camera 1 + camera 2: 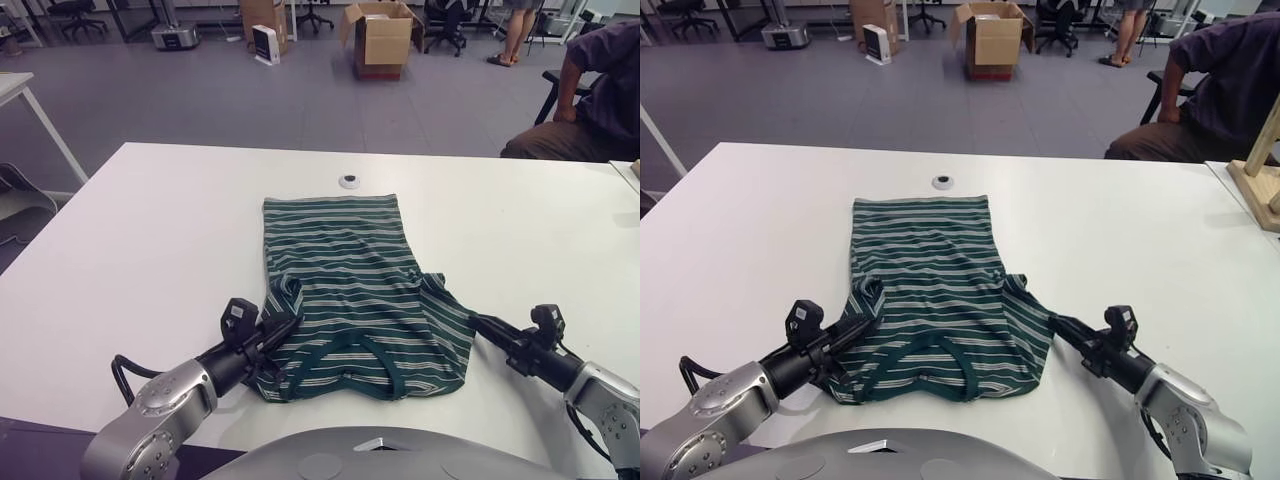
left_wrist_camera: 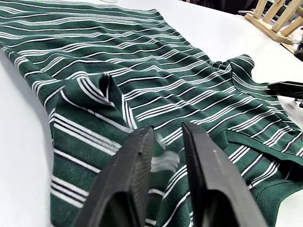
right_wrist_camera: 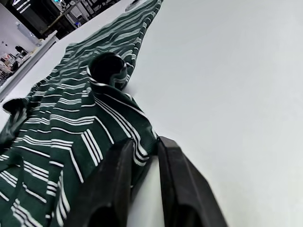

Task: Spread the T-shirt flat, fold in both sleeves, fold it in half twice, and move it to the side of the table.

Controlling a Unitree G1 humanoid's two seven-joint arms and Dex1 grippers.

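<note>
Left eye view: the green, white-striped T-shirt (image 1: 350,290) lies in the middle of the white table (image 1: 150,230), collar (image 1: 345,360) toward me and hem away. The hem lies just short of a small round white object (image 1: 348,181) with a dark centre. My left jaws meet the near-left corner of the T-shirt, where the fabric is bunched by the shoulder. My right jaws touch the edge of the right sleeve (image 1: 445,300), which juts out a little from the body of the garment. A cardboard box (image 1: 382,40) and a small white box (image 1: 265,43) stand on the floor beyond the table; the dark print on the white box is too small to read.

Right eye view: same layout, with a wooden rack (image 1: 1260,180) at the table's right edge.

Left wrist view: my left jaws stand nearly together, with a raised fold of striped cloth pinched in the narrow gap. Creases run away across the shirt, and the wooden rack appears past the far edge of the fabric.

Right wrist view: my right jaws are closed to a thin gap with the sleeve's edge caught in it. Farther along, a rolled tube of cloth (image 3: 106,68) stands open on the shirt.
</note>
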